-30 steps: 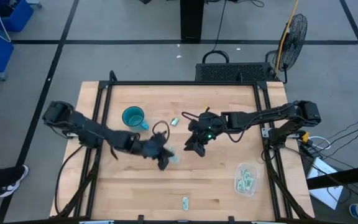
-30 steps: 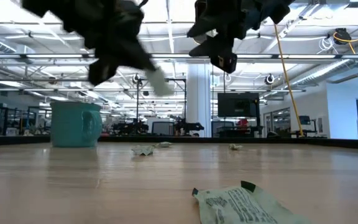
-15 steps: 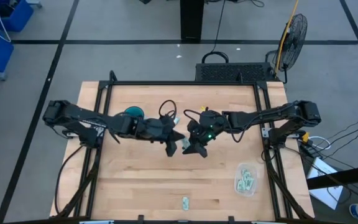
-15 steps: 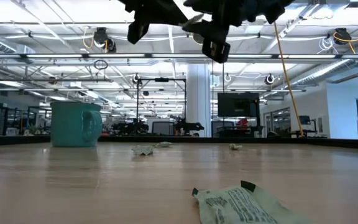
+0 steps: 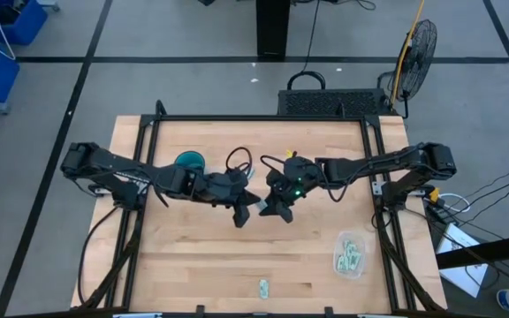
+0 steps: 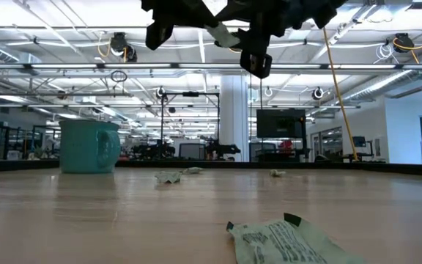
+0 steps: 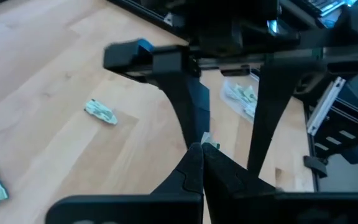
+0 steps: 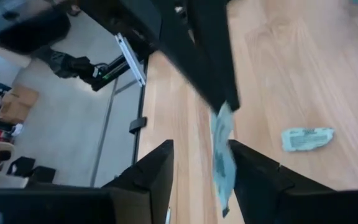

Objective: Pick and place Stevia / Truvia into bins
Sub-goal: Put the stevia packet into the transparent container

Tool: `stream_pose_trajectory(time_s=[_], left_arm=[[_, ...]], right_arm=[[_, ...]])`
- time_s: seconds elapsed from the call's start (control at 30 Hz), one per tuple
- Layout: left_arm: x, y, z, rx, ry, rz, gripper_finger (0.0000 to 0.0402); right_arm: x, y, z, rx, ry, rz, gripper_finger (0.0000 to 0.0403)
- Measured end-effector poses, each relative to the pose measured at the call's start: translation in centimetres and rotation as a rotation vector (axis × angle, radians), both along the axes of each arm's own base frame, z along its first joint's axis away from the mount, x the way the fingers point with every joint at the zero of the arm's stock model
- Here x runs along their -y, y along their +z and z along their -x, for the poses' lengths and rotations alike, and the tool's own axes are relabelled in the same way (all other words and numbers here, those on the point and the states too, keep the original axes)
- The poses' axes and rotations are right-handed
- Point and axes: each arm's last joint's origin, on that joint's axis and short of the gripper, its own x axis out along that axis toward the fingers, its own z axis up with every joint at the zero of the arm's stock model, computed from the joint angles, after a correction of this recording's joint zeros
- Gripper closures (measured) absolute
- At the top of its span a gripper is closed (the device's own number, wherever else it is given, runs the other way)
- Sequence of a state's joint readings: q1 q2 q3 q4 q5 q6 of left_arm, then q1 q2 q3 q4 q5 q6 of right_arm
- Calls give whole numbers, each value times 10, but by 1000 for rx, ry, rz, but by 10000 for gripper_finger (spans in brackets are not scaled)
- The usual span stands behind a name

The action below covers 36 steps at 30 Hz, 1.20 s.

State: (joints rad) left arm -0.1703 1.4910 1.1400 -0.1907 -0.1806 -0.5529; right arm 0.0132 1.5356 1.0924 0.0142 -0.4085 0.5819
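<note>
Above the middle of the table my left gripper [image 5: 251, 206] is shut on one pale green sachet [image 8: 222, 155] of Stevia / Truvia. My right gripper [image 5: 269, 208] faces it, open, with one finger [image 8: 148, 180] on either side of the hanging sachet. I cannot tell whether they touch it. The clear bin [image 5: 350, 253] stands at the near right with several sachets inside. Loose sachets lie flat on the wood [image 5: 262, 286] [image 7: 100, 112] [image 6: 291, 240]. My left gripper pinches the sachet's upper end [image 8: 219, 115] between its two shut fingers [image 7: 194, 165], which slant downward toward the table's right side. The sachet hangs below them, lifted clear of the table.
A teal mug [image 6: 88, 145] stands at the far left, partly under my left arm in the high view. Small crumpled sachets [image 6: 168, 176] lie farther back on the wood. Black frame rails [image 5: 376, 168] run along the table's sides.
My left gripper has risen from low over the table and gone toward the right gripper, rolling a little and staying shut on the sachet. The sachet now hangs between the right gripper's fingers. For the last half second it has hardly moved.
</note>
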Motion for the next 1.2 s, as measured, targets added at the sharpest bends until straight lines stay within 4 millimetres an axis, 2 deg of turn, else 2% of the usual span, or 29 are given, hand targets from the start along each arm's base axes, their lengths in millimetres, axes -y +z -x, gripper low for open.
stream_pose_trajectory(time_s=[0.2,0.6,0.87,1.0,1.2], left_arm=[[0,1,0,5,-5,7,400],[0,1,-1,10,3,3,397],[2,5,-2,49,-70,24,394],[2,5,-2,48,-83,28,365],[2,5,-2,46,-67,55,288]], right_arm=[[0,0,0,10,22,18,295],[0,0,0,29,43,62,393],[0,-1,1,28,55,82,394],[1,-2,1,33,45,116,398],[4,-5,2,-9,-46,174,396]])
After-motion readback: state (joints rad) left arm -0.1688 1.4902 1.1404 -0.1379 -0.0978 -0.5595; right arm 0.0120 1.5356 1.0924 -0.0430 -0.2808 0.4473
